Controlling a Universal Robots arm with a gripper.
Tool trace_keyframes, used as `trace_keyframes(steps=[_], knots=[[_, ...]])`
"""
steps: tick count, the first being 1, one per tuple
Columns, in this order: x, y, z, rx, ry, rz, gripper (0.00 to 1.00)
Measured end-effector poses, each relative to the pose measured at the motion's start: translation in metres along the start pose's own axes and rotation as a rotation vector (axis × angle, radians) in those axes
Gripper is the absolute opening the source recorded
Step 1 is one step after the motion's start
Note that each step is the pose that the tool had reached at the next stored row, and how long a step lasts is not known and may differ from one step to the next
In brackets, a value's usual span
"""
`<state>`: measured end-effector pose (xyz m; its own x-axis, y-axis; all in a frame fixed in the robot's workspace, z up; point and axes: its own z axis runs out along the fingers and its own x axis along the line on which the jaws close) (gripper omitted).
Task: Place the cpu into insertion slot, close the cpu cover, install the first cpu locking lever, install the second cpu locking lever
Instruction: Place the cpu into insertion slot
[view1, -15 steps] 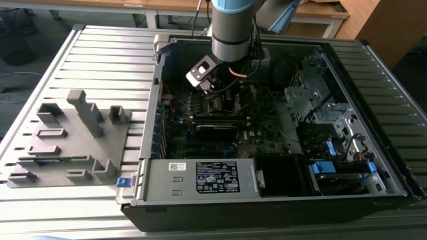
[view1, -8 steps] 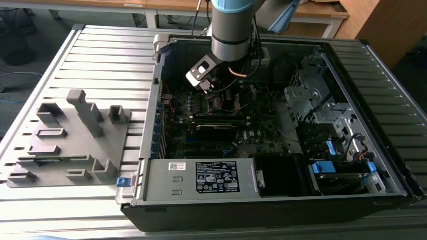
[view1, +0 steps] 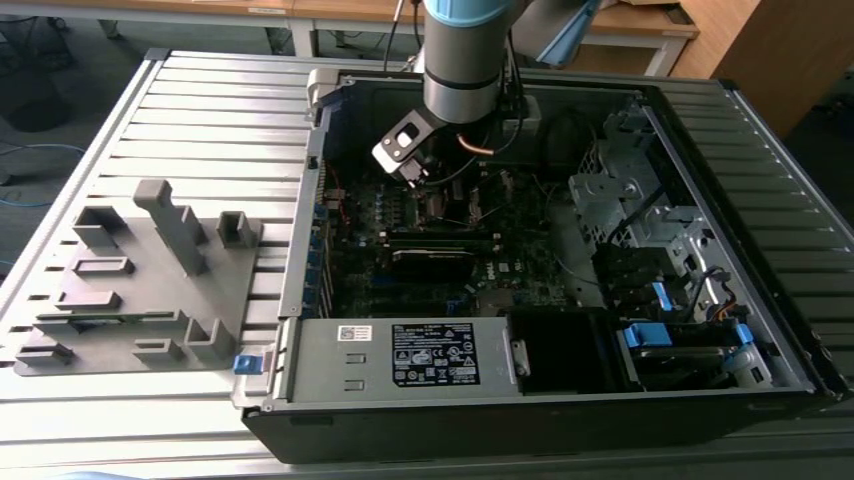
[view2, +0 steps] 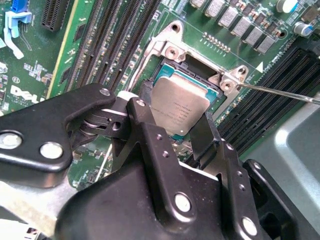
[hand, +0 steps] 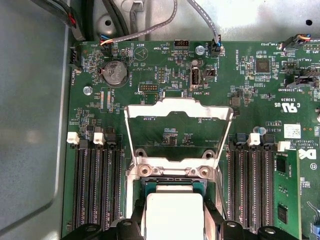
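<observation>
Gripper (view2: 175, 112) clamped on cpu (view2: 181, 106). I read the chip right over the insertion slot (view2: 192, 72). Cpu cover (hand: 178, 106) swung open.

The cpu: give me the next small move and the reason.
Probably lower the cpu straight down a little. The gripper holds it by two edges over the insertion slot, seemingly not yet seated, and the cpu cover stands raised open, out of its way.
</observation>
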<state>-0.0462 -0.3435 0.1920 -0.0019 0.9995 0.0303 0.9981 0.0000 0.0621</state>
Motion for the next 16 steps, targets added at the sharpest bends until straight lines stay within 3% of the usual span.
trace_keyframes(steps=[8, 9, 16], knots=[[0.0001, 0.0003, 0.0001, -0.0001, 0.0003, 0.0, 0.55], [0.0001, 0.0003, 0.0001, -0.0002, 0.0003, 0.0, 0.61], [0.0, 0.0005, -0.0016, 0.0001, -0.0003, 0.0, 0.61]])
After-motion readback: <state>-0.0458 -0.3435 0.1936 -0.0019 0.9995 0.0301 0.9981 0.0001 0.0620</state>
